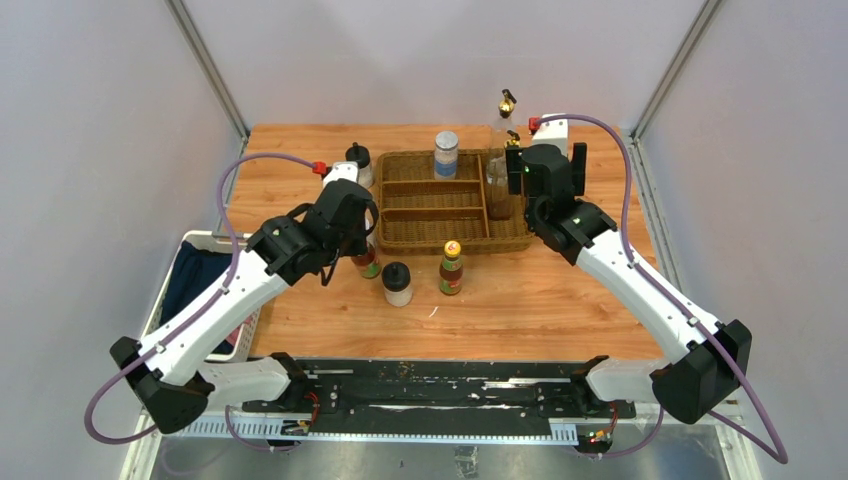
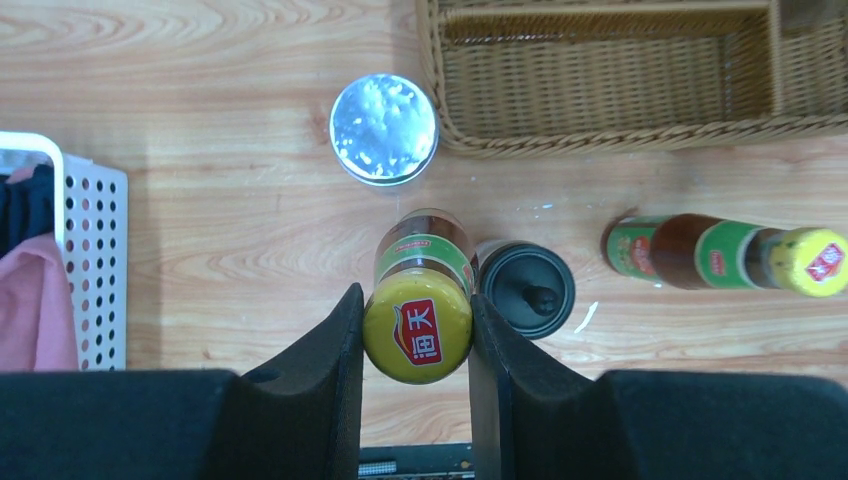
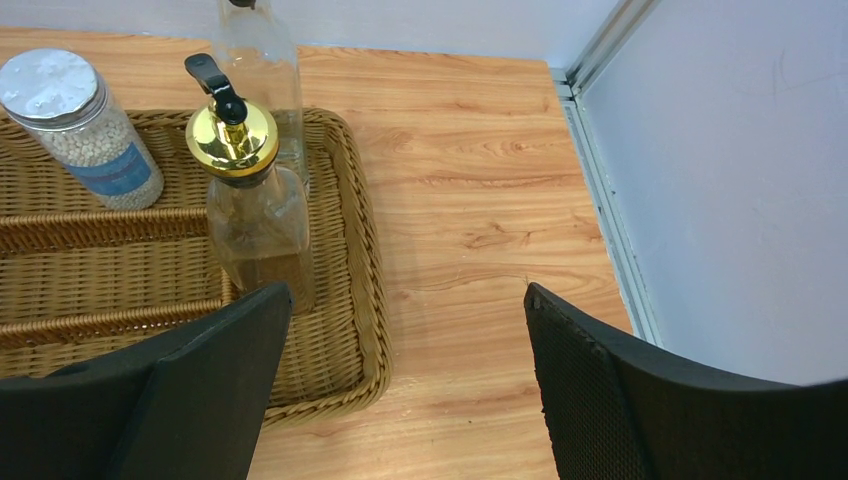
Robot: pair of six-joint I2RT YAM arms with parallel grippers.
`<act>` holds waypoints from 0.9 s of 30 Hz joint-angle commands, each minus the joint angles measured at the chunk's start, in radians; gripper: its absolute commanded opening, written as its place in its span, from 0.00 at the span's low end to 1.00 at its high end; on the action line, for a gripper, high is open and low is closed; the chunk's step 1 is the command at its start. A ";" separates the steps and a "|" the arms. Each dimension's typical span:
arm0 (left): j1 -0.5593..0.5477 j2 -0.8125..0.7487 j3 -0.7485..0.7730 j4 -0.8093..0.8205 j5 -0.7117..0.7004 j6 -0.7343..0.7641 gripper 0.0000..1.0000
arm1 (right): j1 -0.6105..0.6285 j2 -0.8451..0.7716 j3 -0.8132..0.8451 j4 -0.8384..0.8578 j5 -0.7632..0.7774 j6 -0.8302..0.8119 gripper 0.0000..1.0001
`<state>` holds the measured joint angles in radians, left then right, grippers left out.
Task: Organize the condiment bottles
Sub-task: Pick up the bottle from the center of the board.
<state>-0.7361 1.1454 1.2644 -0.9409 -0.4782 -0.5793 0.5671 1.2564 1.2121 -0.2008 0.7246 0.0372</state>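
My left gripper (image 2: 417, 300) is shut on the yellow cap of an upright red/green-labelled sauce bottle (image 2: 420, 325), in front of the tray's left corner (image 1: 365, 262). A black-lidded jar (image 2: 527, 288) stands just to its right, and a second sauce bottle (image 2: 730, 255) further right. A silver-lidded shaker (image 2: 384, 128) sits by the tray corner. Another black-lidded jar (image 1: 358, 160) stands left of the tray. My right gripper (image 3: 407, 300) is open and holds nothing, over the table right of the tray. A gold-spouted cruet (image 3: 245, 190) and a shaker (image 3: 85, 125) stand in the tray, with a second cruet (image 3: 258, 60) behind.
The brown wicker divided tray (image 1: 455, 245) sits at the back middle of the wooden table. A white perforated basket (image 2: 95, 250) with cloth hangs off the table's left edge. Grey walls and a metal rail (image 3: 600, 190) close in the right side.
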 commanded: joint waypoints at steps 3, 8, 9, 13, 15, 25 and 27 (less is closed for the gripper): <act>-0.026 -0.018 0.106 0.034 -0.058 0.031 0.00 | 0.006 -0.021 0.003 0.004 0.047 -0.005 0.90; -0.041 -0.008 0.144 0.036 -0.071 0.043 0.00 | 0.006 -0.030 -0.006 0.004 0.055 -0.005 0.90; -0.044 -0.005 0.150 0.036 -0.076 0.046 0.00 | 0.006 -0.032 -0.008 0.004 0.056 -0.005 0.90; -0.060 0.014 0.173 0.039 -0.093 0.058 0.00 | 0.006 -0.038 -0.011 0.004 0.062 -0.005 0.90; -0.071 0.027 0.187 0.042 -0.104 0.065 0.00 | 0.006 -0.040 -0.012 0.004 0.067 -0.005 0.90; -0.092 0.123 0.294 0.043 -0.123 0.103 0.00 | -0.018 -0.034 0.000 0.009 0.087 -0.019 0.91; -0.092 0.149 0.319 0.044 -0.123 0.111 0.00 | -0.031 -0.036 0.007 0.009 0.079 -0.018 0.91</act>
<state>-0.8215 1.2690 1.5040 -0.9638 -0.5514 -0.4965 0.5648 1.2331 1.2121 -0.2008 0.7818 0.0292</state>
